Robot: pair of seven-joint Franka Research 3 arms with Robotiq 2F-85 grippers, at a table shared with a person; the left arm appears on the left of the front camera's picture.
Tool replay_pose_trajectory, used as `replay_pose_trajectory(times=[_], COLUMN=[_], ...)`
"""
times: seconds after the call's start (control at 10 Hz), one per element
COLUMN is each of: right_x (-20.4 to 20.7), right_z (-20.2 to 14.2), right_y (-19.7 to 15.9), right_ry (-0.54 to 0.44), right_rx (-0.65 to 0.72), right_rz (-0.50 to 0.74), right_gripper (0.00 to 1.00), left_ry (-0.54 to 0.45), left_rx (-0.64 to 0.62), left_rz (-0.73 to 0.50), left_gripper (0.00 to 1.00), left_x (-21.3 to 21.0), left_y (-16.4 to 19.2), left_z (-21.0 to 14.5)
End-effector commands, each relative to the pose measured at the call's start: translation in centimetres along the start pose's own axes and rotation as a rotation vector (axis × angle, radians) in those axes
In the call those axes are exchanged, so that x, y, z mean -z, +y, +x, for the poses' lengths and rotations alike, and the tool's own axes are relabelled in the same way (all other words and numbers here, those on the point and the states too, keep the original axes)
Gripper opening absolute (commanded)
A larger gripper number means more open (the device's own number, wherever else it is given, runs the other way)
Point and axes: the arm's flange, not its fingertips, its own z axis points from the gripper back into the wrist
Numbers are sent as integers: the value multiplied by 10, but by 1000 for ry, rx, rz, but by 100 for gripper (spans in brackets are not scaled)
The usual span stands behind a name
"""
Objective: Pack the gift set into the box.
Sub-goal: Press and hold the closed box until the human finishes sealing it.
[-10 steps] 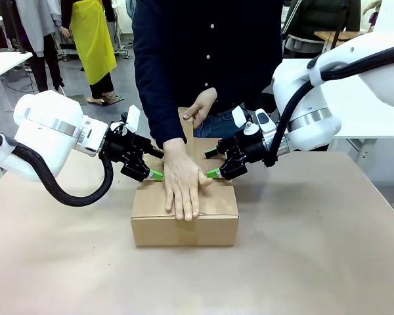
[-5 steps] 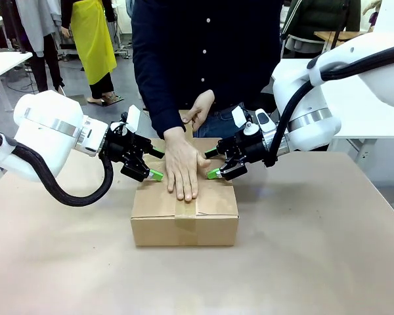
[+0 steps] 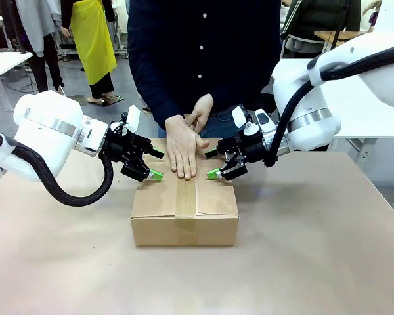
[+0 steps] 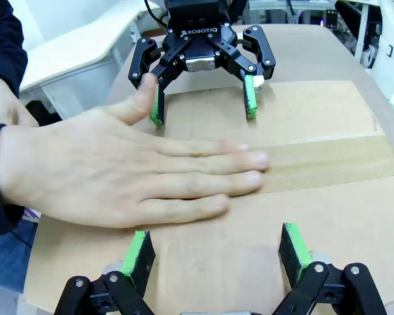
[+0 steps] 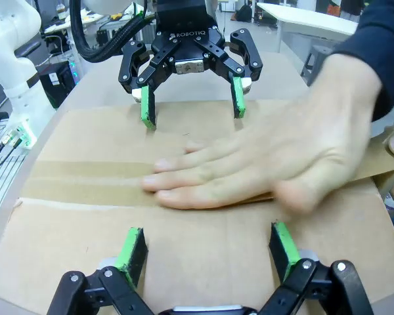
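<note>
**A:** Setting, as you had it: a workshop floor with other benches behind, and a plain tan table point(image 3: 315, 262) shared with one person at the far side.

**B:** And the box?

**A:** One brown corrugated box point(image 3: 184, 223), mid-table between your arms. Flaps were down; a strip of brown tape point(image 3: 184, 207) ran along the top seam and over the near face. The person's hand point(image 3: 182, 149) lay flat on the far end of that tape.

**B:** The gift set?

**A:** Nowhere visible; you could only judge it was inside. Packing looked done, sealing nearly so.

**B:** Your grippers?

**A:** Left gripper point(image 3: 152, 167): fingers spread, empty, tips on the left flap. Right gripper point(image 3: 214, 165): likewise spread, on the right flap. You were apparently holding the flaps down.
</note>
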Motion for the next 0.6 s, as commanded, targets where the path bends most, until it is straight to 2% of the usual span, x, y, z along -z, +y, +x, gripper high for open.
replay_pose_trajectory(times=[0.0, 0.5], right_x=[1, 1], right_z=[0, 0], right_y=[0, 0], right_ry=[12, 12], right_rx=[-11, -11], right_rz=[-6, -6], right_gripper=[100, 100], left_ry=[-8, -8], left_rx=[9, 9], left_rz=[6, 6], left_gripper=[100, 100], left_x=[0, 0], left_y=[0, 0], left_z=[1, 1])
